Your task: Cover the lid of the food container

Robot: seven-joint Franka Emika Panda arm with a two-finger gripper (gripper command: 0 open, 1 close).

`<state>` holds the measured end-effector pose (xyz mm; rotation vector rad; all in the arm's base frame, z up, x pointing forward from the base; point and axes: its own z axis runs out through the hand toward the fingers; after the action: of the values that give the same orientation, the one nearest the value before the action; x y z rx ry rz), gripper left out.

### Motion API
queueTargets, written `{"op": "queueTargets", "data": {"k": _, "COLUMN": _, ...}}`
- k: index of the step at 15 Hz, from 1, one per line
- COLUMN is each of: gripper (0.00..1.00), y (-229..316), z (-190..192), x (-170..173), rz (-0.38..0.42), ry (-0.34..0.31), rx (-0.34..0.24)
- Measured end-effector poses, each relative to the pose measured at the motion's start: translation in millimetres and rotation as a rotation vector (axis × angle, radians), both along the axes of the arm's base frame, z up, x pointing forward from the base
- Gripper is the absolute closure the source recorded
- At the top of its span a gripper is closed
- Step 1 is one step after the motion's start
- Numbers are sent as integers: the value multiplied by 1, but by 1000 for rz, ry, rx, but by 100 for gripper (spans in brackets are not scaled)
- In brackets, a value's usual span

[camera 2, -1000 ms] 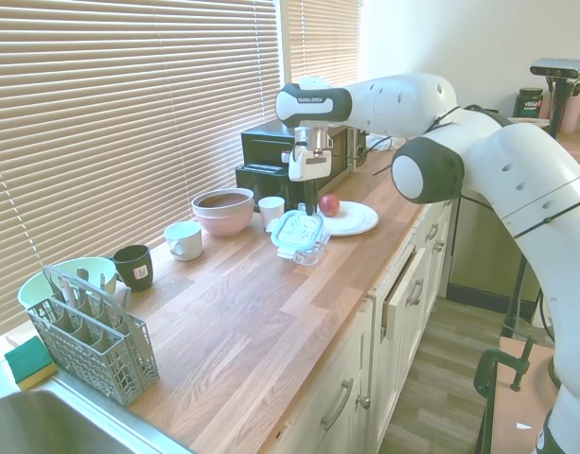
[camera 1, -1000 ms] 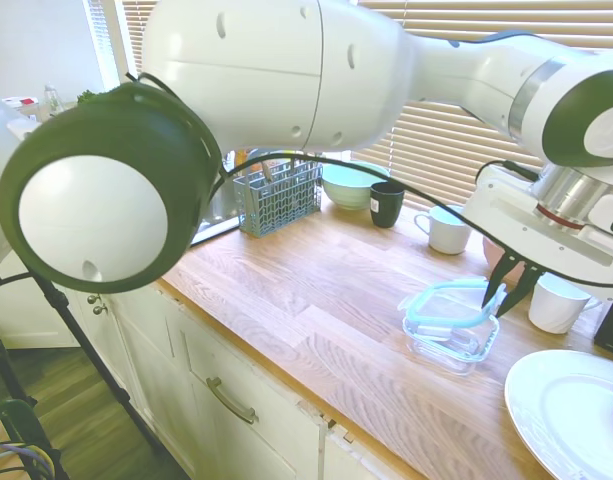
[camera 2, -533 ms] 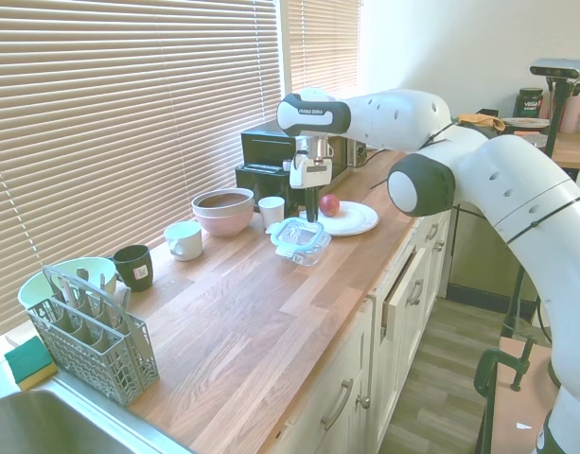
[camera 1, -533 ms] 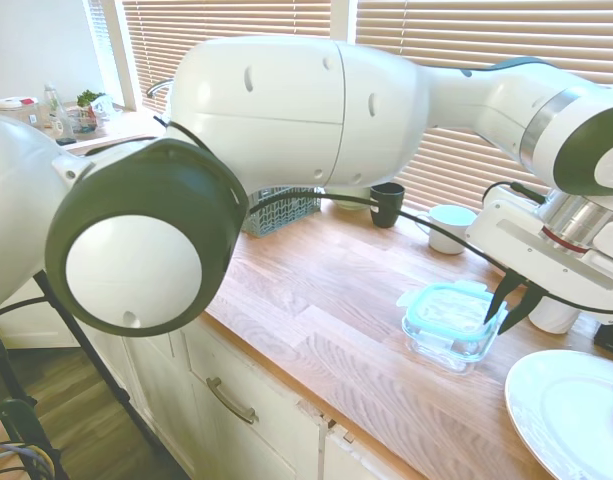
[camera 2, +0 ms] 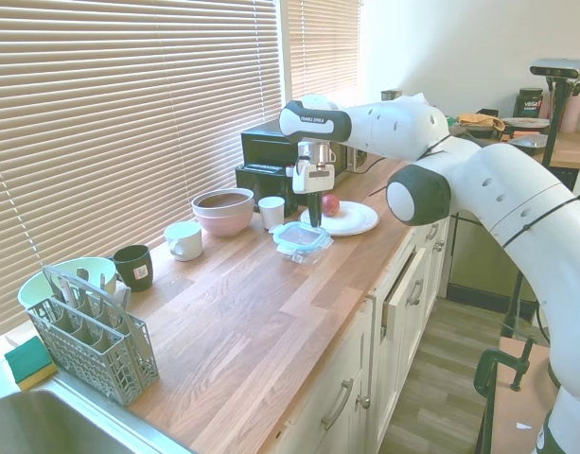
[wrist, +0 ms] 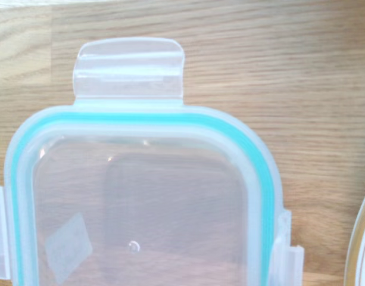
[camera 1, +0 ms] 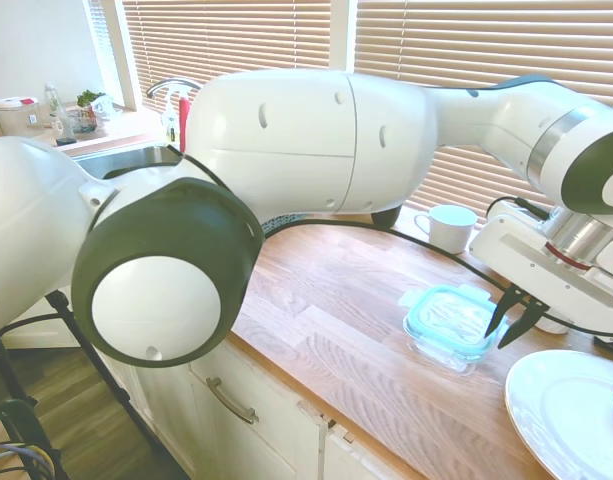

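Lid (camera 1: pixel 454 317) sits flat on container (camera 1: pixel 441 349), teal rim lined up w/ the dish, flaps sticking out; wrist view shows lid (wrist: pixel 140 196) close, one flap out over bare wood. Gripper (camera 1: pixel 514 318) hovers just past lid's right edge, fingers (camera 1: pixel 496 309) slightly apart, holding nothing, tips not touching lid. In 2nd ext view gripper (camera 2: pixel 313 217) hangs above container (camera 2: pixel 300 239), between it and plate (camera 2: pixel 351 222). Around: white plate (camera 1: pixel 556 405) near-right of container, close; apple (camera 2: pixel 329 204) on plate; white cup (camera 2: pixel 271 210) and pink bowl (camera 2: pixel 222 210) behind container toward blinds (camera 2: pixel 119 123); white mug (camera 2: pixel 184 239), black mug (camera 2: pixel 133 266), mint bowl (camera 2: pixel 67 279) further down counter; grey cutlery basket (camera 2: pixel 91 336) by sink (camera 2: pixel 43 426); black appliance (camera 2: pixel 271 156) at the far end. Arm's big joints block much of 1st ext view, hiding counter's left part. Surface: wood countertop (camera 2: pixel 261 322), white cabinets (camera 2: pixel 365 378) below, window blinds along back. Container sits mid-depth, not far from front edge; open wood to its left, tight on plate side.
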<state>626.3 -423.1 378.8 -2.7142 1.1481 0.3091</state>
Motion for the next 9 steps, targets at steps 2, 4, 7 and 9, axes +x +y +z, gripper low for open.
{"op": "queueTargets", "data": {"k": 2, "gripper": 0, "y": 4, "z": 0, "x": 0, "rz": 20, "ry": 23, "rx": -7}}
{"op": "queueTargets", "data": {"k": 4, "gripper": 0, "y": 8, "z": 0, "x": 4, "rz": 47, "ry": 32, "rx": -19}}
{"op": "queueTargets", "data": {"k": 7, "gripper": 0, "y": 13, "z": 1, "x": 7, "rz": 70, "ry": 36, "rx": -27}}
{"op": "queueTargets", "data": {"k": 9, "gripper": 0, "y": 15, "z": 0, "x": 8, "rz": 78, "ry": 42, "rx": -26}}
